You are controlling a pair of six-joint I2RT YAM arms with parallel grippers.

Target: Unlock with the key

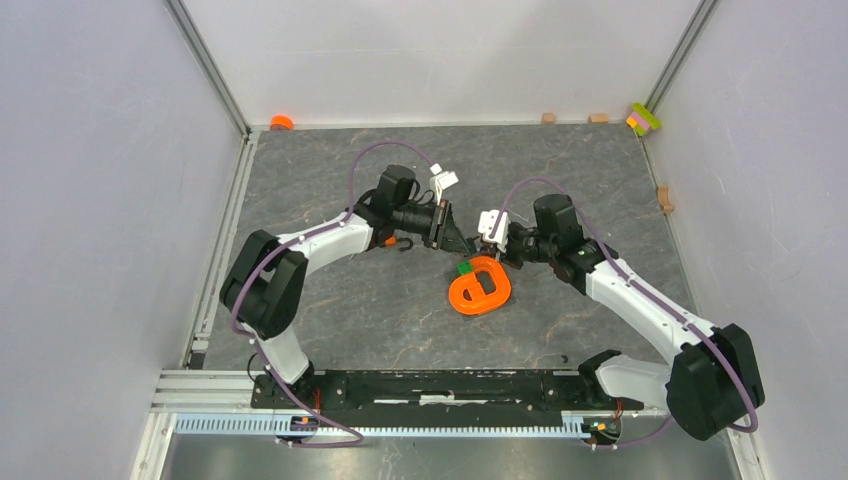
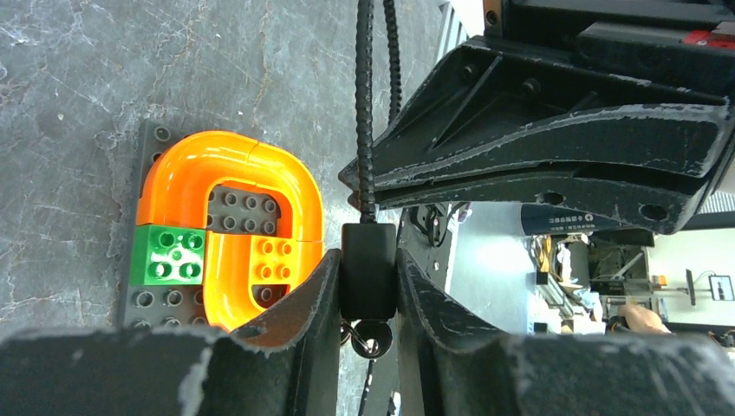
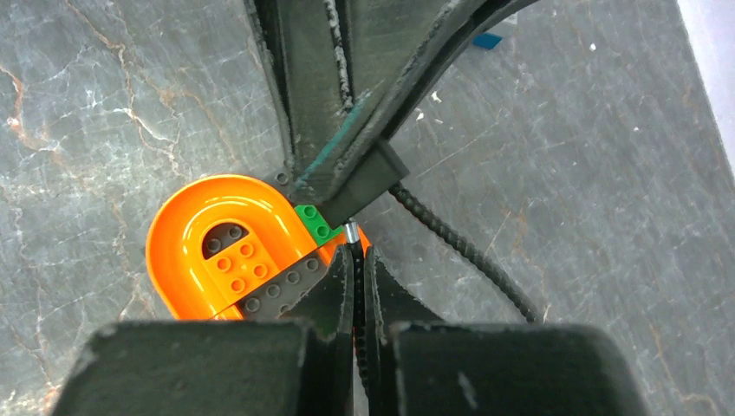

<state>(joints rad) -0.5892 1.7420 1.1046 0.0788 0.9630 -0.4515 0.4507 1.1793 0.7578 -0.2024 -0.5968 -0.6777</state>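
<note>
My left gripper [image 2: 367, 290] is shut on the small black lock [image 2: 368, 260], which hangs on a beaded black cable [image 2: 364, 104]. A small round black piece with a wire ring [image 2: 374, 340] sits just under the lock. My right gripper [image 3: 359, 260] is shut on the end of the cable. Only its short silvery metal tip sticks out, and the tip touches the end of the lock [image 3: 374, 180]. In the top view the two grippers, left [image 1: 462, 245] and right [image 1: 484, 250], meet tip to tip above the table's middle. I cannot tell whether the tip is inside the lock.
Directly below the grippers lies an orange ring-shaped piece [image 1: 480, 292] with a green brick [image 1: 464, 268] on a grey studded plate [image 2: 147, 299]. Small blocks lie along the back wall [image 1: 281, 122] [image 1: 643, 120] and by the right wall [image 1: 665, 198].
</note>
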